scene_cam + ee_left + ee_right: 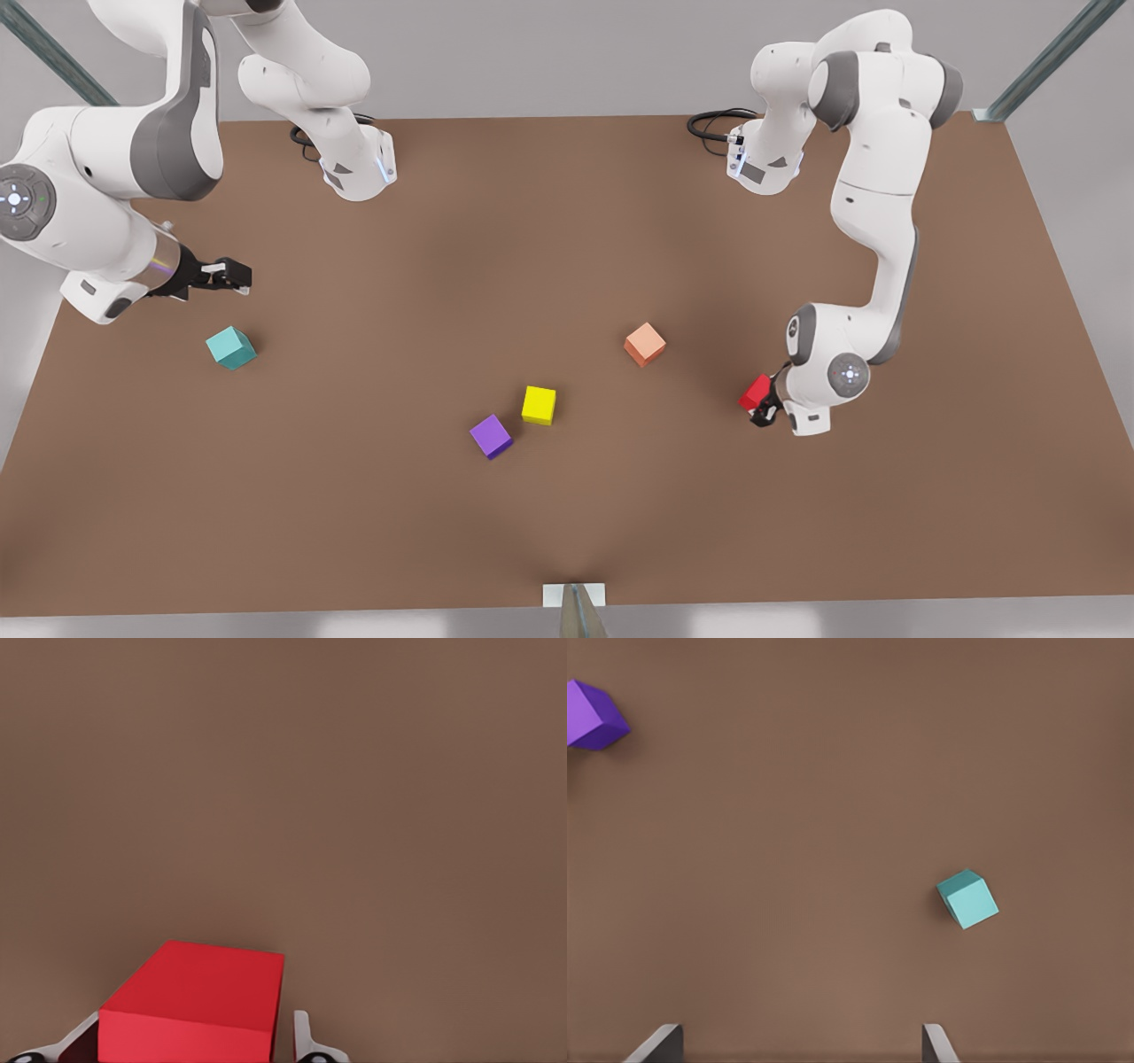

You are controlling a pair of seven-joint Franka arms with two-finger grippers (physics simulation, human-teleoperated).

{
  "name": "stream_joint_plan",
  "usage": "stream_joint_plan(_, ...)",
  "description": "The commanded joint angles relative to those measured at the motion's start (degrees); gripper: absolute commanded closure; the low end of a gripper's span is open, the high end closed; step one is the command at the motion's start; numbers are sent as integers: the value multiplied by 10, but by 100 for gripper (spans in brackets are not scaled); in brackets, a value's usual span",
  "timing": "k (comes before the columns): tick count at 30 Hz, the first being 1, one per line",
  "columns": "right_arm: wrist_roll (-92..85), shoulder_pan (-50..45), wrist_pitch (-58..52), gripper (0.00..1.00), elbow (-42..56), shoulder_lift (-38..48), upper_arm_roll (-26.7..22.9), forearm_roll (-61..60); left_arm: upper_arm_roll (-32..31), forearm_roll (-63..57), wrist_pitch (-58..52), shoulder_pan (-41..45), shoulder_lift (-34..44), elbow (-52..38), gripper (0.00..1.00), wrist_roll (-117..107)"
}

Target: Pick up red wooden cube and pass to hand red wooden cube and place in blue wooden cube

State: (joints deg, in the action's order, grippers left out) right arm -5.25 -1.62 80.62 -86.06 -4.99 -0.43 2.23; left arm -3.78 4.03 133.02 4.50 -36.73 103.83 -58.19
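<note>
The red wooden cube (pixel 756 391) sits between the fingers of my left gripper (pixel 762 404), at the front view's right, and the gripper is not yet shut on it. In the left wrist view the cube (pixel 197 997) lies between the two fingertips (pixel 303 1036), with bare brown table beyond. The blue wooden cube (pixel 231 347), teal in colour, rests on the table at the front view's left. My right gripper (pixel 232 275) hangs open just behind it with nothing between its fingers. In the right wrist view the teal cube (pixel 968 898) lies beyond the spread fingertips (pixel 660 1043).
A salmon-orange cube (pixel 645 344), a yellow cube (pixel 539 404) and a purple cube (pixel 491 436) lie in the middle of the brown table (pixel 567 221). The purple cube (pixel 594 716) also appears in the right wrist view. Both arm bases stand at the far edge.
</note>
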Motion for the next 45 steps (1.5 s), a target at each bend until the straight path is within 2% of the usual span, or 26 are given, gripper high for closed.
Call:
stream_joint_plan(1, 1, -4, -5, 0, 1, -1, 0, 0, 0, 0, 30, 0, -4, 0, 0, 36)
stream_joint_plan(2, 1, -4, -6, 0, 1, -1, 0, 0, 0, 1, 29, -1, -4, 0, 0, 52)
stream_joint_plan(4, 1, -4, -6, 0, 1, -1, 0, 0, 0, 30, 30, -4, -4, -2, 17, 55)
stream_joint_plan(8, 0, -4, -11, 0, 1, -1, 0, 0, 0, 32, 38, -4, -7, -2, 26, 55)
stream_joint_plan(11, 0, -4, -11, 0, 2, -1, 0, 0, -11, 43, 29, -5, 0, -6, 26, 54)
stream_joint_plan(14, -3, -4, -11, 0, 4, -1, 0, 0, -37, 44, -136, 0, -1, -112, 26, 42)
stream_joint_plan(16, 0, -24, -10, 0, 11, -16, 0, -1, -98, 46, -225, -4, -1, -187, 25, 43)
stream_joint_plan(17, -20, -30, -8, 0, 27, -39, -1, -19, -124, 110, -237, -4, -5, -229, 25, 53)
stream_joint_plan(20, -87, -5, -1, 0, 73, -132, -5, -161, -211, 198, -230, -1, -43, -313, 26, 70)
stream_joint_plan(22, -77, -7, 1, 0, 85, -165, -4, -220, -281, 222, -228, 0, -120, -425, 28, 157)
stream_joint_plan(23, -77, -4, 5, 0, 92, -187, -5, -271, -288, 222, -220, 8, -142, -450, 28, 263)
stream_joint_plan(24, -77, -4, 16, 0, 99, -208, -5, -315, -297, 237, -196, 9, -152, -451, 29, 286)
stream_joint_plan(25, -77, -6, 31, 0, 102, -233, -4, -374, -344, 267, -139, 9, -185, -461, 38, 326)
stream_joint_plan(26, -77, -5, 33, 0, 102, -248, -4, -429, -381, 284, -107, 10, -212, -481, 40, 327)
stream_joint_plan(28, -77, -5, 39, 0, 103, -274, -4, -534, -410, 298, -77, 10, -229, -485, 40, 424)
stream_joint_plan(32, -90, -6, 57, 0, 158, -352, -1, -627, -430, 329, -33, 24, -255, -492, 37, 657)
stream_joint_plan(35, -274, -36, 139, 0, 168, -354, 3, -627, -437, 365, -36, 22, -270, -492, 38, 776)
stream_joint_plan(36, -393, -34, 140, 0, 169, -354, 3, -631, -439, 382, -19, 24, -279, -492, 38, 852)
stream_joint_plan(37, -515, -34, 143, 0, 163, -352, 3, -638, -439, 480, -15, 24, -293, -490, 37, 910)
stream_joint_plan(38, -592, -33, 150, 0, 164, -352, 3, -638, -439, 525, -15, 24, -294, -485, 39, 952)
stream_joint_plan(40, -839, -34, 185, 0, 163, -354, 3, -659, -439, 535, -15, 24, -296, -486, 41, 1031)
stream_joint_plan(42, -948, -37, 200, 0, 163, -354, 3, -690, -438, 534, -15, 25, -294, -489, 41, 1127)
stream_joint_plan(45, -987, -52, 211, 0, 146, -354, 3, -730, -435, 513, -15, 25, -291, -490, 41, 1176)
